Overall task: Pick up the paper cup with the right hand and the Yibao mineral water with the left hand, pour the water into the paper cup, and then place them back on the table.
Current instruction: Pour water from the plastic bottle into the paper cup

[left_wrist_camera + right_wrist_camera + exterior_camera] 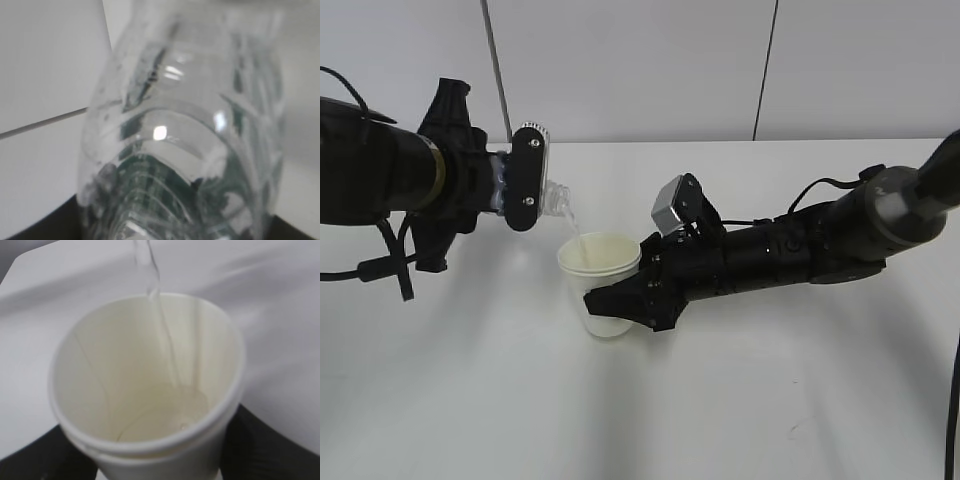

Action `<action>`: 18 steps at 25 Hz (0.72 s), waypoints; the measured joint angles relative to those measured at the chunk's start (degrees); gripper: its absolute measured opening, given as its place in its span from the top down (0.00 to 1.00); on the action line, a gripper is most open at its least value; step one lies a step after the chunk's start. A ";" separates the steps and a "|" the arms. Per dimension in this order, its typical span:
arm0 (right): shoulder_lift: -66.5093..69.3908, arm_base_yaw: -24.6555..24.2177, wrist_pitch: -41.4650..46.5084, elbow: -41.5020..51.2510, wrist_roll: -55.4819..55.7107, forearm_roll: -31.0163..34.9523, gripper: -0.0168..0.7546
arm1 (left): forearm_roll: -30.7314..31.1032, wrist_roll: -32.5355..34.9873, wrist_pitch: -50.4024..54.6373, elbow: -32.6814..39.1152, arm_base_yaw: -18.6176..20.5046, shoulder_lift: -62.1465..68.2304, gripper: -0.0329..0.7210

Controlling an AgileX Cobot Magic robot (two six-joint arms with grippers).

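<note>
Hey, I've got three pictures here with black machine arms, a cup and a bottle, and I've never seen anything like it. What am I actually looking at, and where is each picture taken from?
This is a robot with two black arms, each ending in a two-finger gripper, working over a white table.

The wide picture is taken from outside, looking down at a slant. The other two come from small cameras on the wrists.

The left gripper holds a clear water bottle tipped over, so its wrist camera sees almost only plastic. The right gripper holds a paper cup; its camera looks down into that cup.

A thin stream of water runs from the bottle's mouth into the cup, with a little pooled at the bottom. Nothing else shows on the table.
</note>
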 joint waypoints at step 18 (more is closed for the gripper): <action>0.00 0.00 0.00 0.00 0.00 -0.30 0.34 | 0.52 0.00 0.24 0.00 -0.46 0.00 0.49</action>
